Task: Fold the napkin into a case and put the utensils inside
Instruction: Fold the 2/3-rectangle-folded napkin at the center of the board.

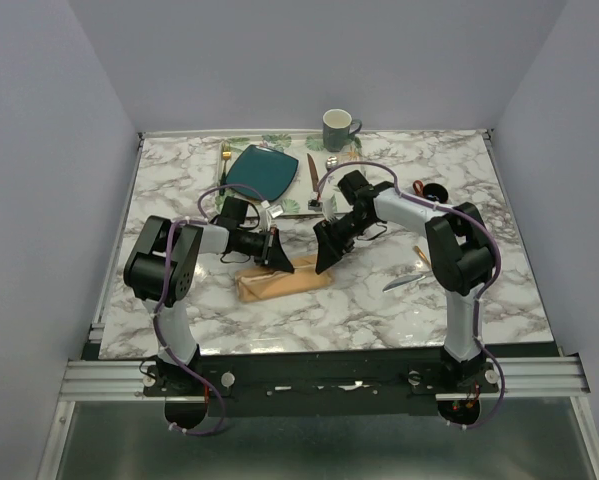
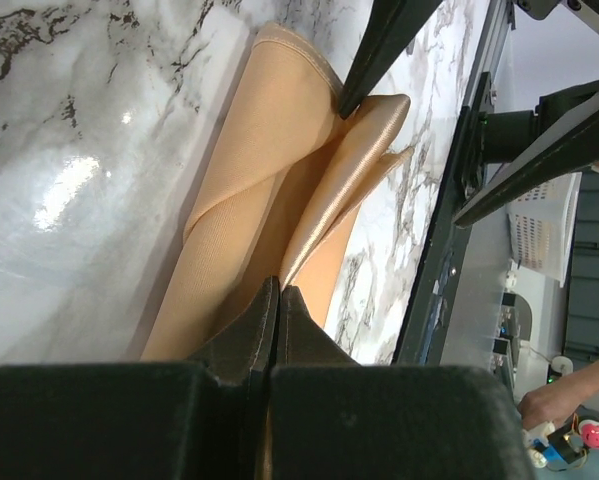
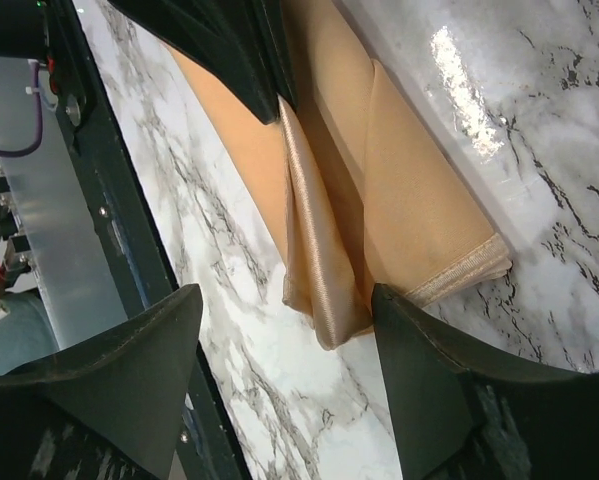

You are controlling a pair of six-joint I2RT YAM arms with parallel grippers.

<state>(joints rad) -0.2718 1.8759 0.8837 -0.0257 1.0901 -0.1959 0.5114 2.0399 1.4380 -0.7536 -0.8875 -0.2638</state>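
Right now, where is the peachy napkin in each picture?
Top external: the napkin lies folded at lower middle, just below both grippers.
Left wrist: it runs from top middle down to the left gripper pinching it.
Right wrist: it slants across the upper middle, beyond the open right gripper.
Shared landmark: the marble table under it.

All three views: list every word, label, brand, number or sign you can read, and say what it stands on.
No text can be read in any view.
The napkin, mug and teal plate show no lettering.
The white basket and the small items past the table in the left wrist view are too blurred to tell.
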